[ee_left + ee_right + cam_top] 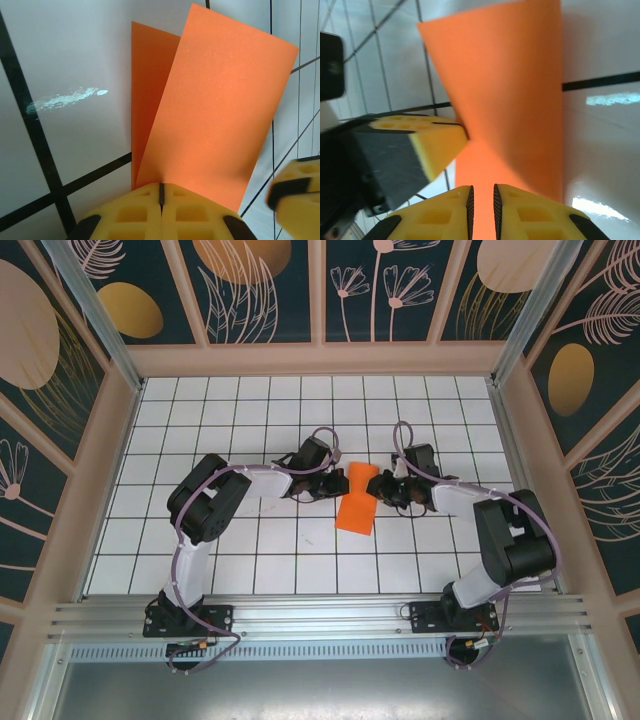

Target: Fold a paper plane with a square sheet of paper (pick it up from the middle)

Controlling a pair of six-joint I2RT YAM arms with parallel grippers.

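I am looking into a boxed-in cell: dark teal wall panels (260,290) printed with peach and gold leaves and flowers, held in pale wooden framing, close off the far side and both flanks. The floor of it is a white tabletop (200,410) ruled into square tiles by thin black lines. A ribbed aluminium rail (320,612) runs along the near edge and carries both bases.

From the rail, the left arm (205,505) and the right arm (510,535) rise, bend at the elbow and reach inward, meeting near the middle of the grid. Grey-violet cables loop along each of them.

Between the two wrists hangs the sheet of paper (356,502), bright orange, nipped in at its waist so that from above it flares out toward the far side and toward me. Its near end hangs lower, close over the tiles.

The left gripper (161,192) has its yellow pads pressed tight together, with the paper rising out of the seam in two overlapping flaps. The right gripper (482,200) meets the same sheet from the opposite side, its pads partly open, with the orange paper showing between them. The two grippers sit just beside each other at the waist.

A pale streak of glare (65,99) lies on a tile beside the paper.
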